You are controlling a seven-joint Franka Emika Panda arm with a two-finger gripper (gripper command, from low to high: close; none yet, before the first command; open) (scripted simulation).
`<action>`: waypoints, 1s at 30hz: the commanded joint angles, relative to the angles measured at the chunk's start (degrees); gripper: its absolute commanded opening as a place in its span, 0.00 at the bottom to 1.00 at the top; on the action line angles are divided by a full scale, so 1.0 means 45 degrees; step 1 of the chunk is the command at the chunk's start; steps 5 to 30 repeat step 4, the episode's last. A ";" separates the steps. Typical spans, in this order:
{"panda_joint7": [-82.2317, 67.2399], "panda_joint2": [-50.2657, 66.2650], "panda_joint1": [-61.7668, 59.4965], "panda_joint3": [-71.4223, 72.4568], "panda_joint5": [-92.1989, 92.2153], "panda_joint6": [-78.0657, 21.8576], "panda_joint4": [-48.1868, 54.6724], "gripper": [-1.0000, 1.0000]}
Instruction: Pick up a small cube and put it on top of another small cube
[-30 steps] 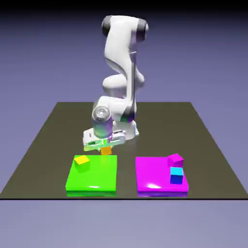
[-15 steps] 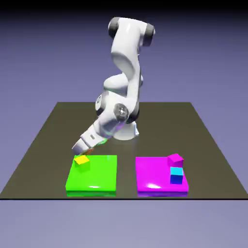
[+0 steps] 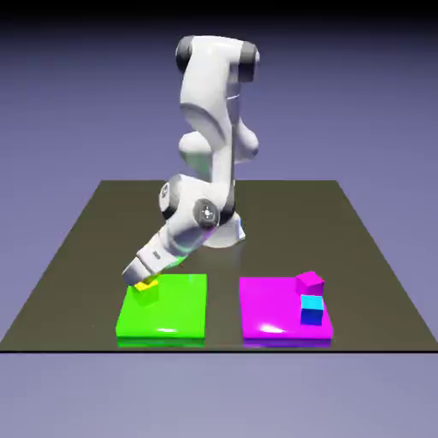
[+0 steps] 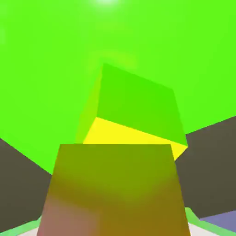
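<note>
- The gripper is closed on the orange cube.
- The yellow cube lies just ahead of the fingertips, partly behind the held cube, its edges skewed to it.

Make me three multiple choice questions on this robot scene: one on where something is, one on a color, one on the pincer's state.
1. Where is the yellow cube?
A) On the magenta pad
B) On the green pad
C) On the robot's base

2. What color is the cube nearest the camera on the magenta pad?
A) Blue
B) Orange
C) White

3. What is the pincer doing?
A) Standing wide open and empty
B) Gripping the magenta pad
C) Holding a cube

Key:
1 B: the yellow cube sits on the green pad.
2 A: the blue cube stands on the magenta pad.
3 C: a cube fills the space between the pincer's fingertips.
</note>
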 commanded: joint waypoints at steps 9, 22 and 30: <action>0.0383 -0.0005 -0.1845 0.1734 -0.0539 0.0087 -0.0060 0.00; 0.0383 -0.0005 -0.1845 0.1734 -0.0539 0.0087 -0.0060 0.00; 0.0383 -0.0005 -0.1845 0.1734 -0.0539 0.0087 -0.0060 0.00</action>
